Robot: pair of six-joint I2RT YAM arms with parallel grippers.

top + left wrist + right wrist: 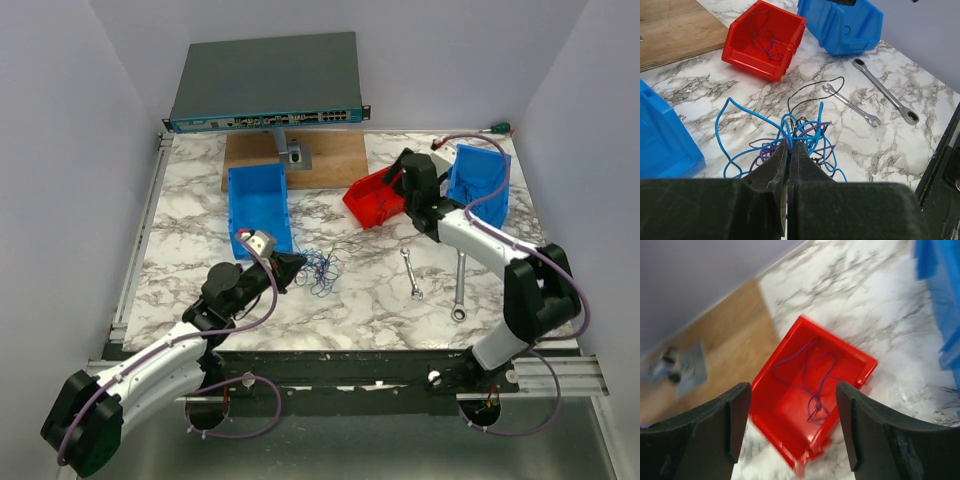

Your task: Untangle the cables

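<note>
The cables [322, 268] hang in a loose tangle of blue, purple and black strands above the marble table, just in front of my left gripper [300, 262]. In the left wrist view the tangle [805, 131] sits at my left gripper's [790, 146] tips, which are shut on a purple and blue strand. A black loop [810, 97] trails off toward the wrenches. My right gripper [400, 182] hovers open and empty over the red bin [375, 200]. In the right wrist view it [791, 395] is above a purple wire [815, 375] lying inside the red bin [785, 447].
A blue bin [260, 205] stands left of the tangle and another [480, 180] at the far right. Two silver wrenches [411, 273] [459, 288] lie right of centre. A wooden board [335, 150] and a network switch [268, 85] sit at the back.
</note>
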